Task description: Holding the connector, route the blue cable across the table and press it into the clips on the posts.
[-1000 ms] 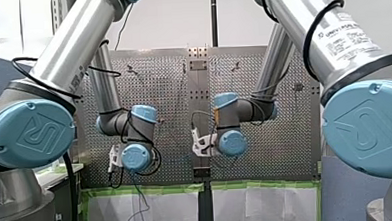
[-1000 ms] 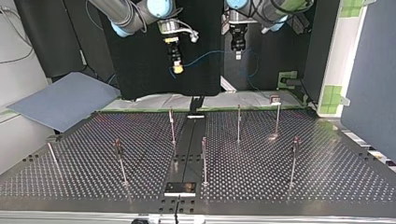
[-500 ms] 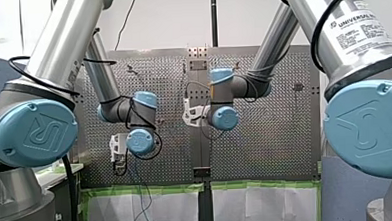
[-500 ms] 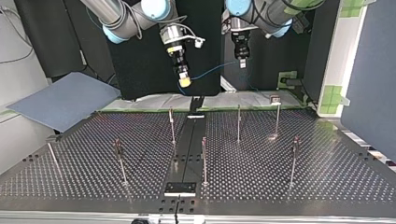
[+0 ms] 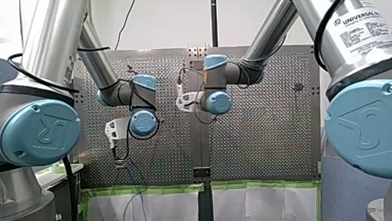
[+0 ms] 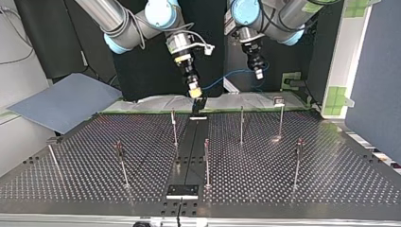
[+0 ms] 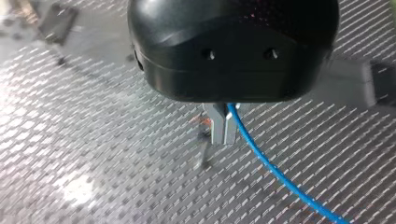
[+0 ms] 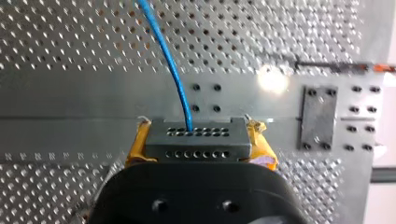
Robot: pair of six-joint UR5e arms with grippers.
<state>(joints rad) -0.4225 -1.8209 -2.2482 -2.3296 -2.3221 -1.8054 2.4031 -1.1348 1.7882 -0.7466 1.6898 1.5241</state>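
Right end effector (image 6: 194,91), top view upper centre: clamps connector (image 8: 195,138) to lead blue cable (image 8: 168,60); left end effector (image 7: 223,126) pinches cable, likely tensioning.

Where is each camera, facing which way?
Front: behind the shoulders, facing the perforated table; both arms show.
Top: across the table, facing the arms, sides crossed.
Left wrist: along my left end effector, pinching the blue cable.
Right wrist: along my right end effector, holding the connector.
Both wrist views share the cable and table.
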